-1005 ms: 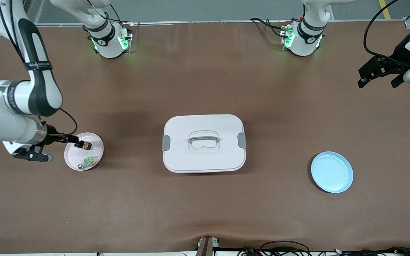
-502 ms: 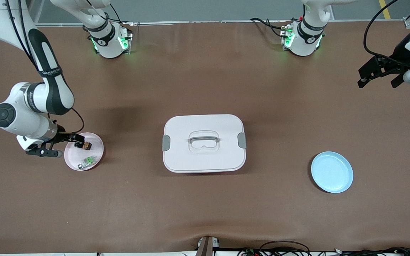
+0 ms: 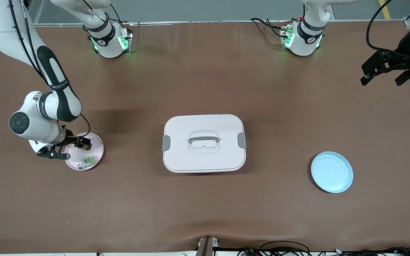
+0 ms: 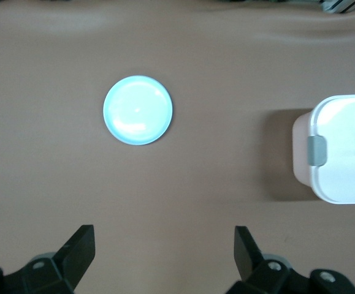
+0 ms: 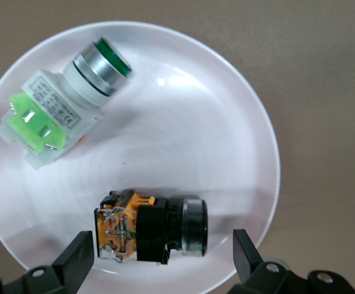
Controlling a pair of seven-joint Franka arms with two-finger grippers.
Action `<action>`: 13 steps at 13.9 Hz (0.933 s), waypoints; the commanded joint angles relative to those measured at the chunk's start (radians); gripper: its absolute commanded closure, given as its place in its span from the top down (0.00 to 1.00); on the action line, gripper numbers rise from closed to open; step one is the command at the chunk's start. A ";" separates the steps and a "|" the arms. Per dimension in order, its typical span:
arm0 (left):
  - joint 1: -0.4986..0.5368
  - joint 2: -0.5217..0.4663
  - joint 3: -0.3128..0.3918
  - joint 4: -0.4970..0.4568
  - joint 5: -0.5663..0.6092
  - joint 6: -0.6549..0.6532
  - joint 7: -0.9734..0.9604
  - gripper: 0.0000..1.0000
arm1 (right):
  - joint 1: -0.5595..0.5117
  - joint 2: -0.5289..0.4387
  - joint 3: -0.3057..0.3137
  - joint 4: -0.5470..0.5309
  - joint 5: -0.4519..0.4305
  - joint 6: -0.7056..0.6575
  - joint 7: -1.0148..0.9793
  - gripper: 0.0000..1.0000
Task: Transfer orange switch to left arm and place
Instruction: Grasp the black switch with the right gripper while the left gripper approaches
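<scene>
- Orange switch [image 5: 149, 226] lies on its side on the pink plate [image 3: 96, 149], toward the right arm's end of the table, between the spread fingers of the right gripper [image 5: 163, 260]; no pad touches it.
- Right gripper [image 3: 80, 143] low over that plate, jaws apart, holding nothing.
- Green-and-silver part [image 5: 61, 104] lies on the same plate, nearer to the front camera than the switch, apart from it.
- Box [image 3: 204, 143] at table centre, lid on.
- Blue plate [image 3: 332, 172] toward the left arm's end of the table.
- Left gripper [image 3: 385, 71] waits in the air over the table edge at its own end, jaws apart, holding nothing.
</scene>
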 commanded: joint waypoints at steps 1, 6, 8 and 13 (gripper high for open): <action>-0.017 0.010 -0.023 0.063 -0.035 -0.017 0.001 1.00 | -0.006 0.012 0.009 0.005 0.032 0.004 0.000 1.00; -0.003 0.010 -0.035 0.073 -0.214 -0.009 -0.001 1.00 | -0.005 0.020 0.009 0.011 0.032 0.010 0.000 1.00; -0.003 0.027 -0.034 0.073 -0.306 -0.005 0.001 1.00 | -0.005 0.018 0.009 0.017 0.032 0.001 0.000 1.00; -0.005 0.106 -0.035 0.073 -0.547 0.061 0.002 1.00 | -0.003 0.018 0.009 0.022 0.032 -0.004 -0.002 0.39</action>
